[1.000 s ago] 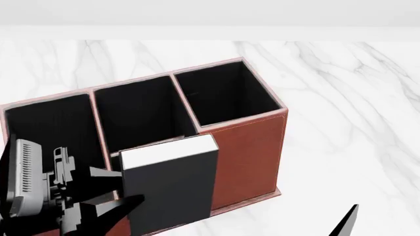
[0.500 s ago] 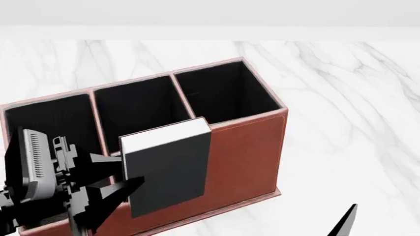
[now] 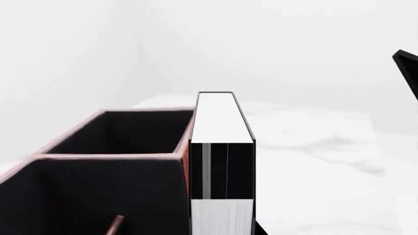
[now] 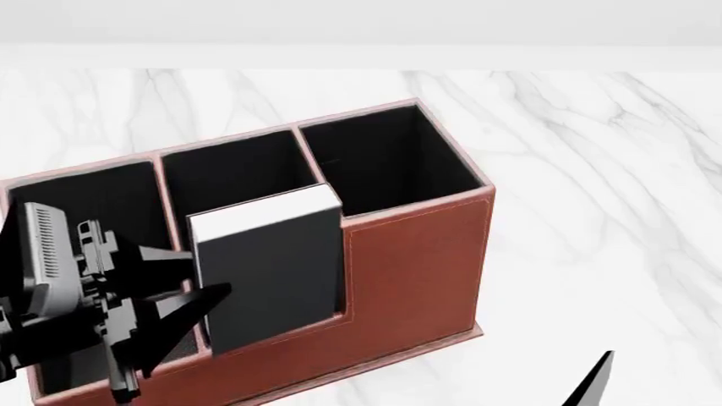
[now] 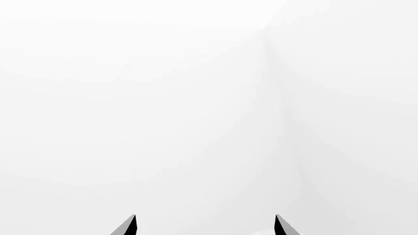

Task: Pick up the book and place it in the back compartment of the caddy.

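A bare simulated desk scene: white marble tabletop (image 4: 587, 169), blank white walls, one leather caddy (image 4: 412, 262).

White marble table (image 4: 587, 169) is carrying one item directly: the caddy (image 4: 418, 271), sitting flat just beyond and beside the left pincer (image 4: 181, 292). The surrounding marble is showing grey veining.
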Controlling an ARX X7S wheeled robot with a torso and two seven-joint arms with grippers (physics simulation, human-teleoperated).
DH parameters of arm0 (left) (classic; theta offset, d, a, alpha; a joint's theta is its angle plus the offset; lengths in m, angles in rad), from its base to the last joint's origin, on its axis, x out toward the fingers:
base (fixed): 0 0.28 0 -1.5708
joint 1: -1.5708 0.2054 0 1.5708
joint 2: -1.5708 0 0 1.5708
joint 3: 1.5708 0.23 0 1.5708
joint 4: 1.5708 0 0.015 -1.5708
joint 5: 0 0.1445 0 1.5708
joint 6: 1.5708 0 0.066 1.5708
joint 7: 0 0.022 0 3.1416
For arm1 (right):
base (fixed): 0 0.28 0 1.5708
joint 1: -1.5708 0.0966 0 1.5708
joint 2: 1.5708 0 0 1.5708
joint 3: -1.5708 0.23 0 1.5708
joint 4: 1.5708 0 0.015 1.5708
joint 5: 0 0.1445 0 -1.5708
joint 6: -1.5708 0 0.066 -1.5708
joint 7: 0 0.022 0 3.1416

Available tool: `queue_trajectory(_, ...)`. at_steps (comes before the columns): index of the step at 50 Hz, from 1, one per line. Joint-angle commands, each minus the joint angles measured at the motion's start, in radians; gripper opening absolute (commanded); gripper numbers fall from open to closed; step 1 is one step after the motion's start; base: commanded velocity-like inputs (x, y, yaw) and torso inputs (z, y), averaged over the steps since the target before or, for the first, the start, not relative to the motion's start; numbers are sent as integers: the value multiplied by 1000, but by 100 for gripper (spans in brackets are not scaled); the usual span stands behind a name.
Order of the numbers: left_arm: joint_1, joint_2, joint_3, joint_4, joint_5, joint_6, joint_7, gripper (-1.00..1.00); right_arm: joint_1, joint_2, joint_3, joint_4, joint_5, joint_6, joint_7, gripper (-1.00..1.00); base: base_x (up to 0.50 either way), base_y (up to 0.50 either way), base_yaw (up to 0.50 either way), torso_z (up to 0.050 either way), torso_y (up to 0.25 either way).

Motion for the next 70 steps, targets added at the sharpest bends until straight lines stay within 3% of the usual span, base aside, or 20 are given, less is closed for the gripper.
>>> queue_trajectory(1,-49,13,-33,-49,-48,1,52,-100,2,1,-4,3,0,3,2,100,0,0,0,0,10)
queue_trajectory(35,-217,178,-6,-502,49,132,193,-100,7,4,-7,11,0,-1,10,100,0,0,0,0,1)
queue_trajectory(70,-222,240,-2,-665,116,307,188,-100,13,7,-16,18,-1,5,17,100,0,0,0,0,1)
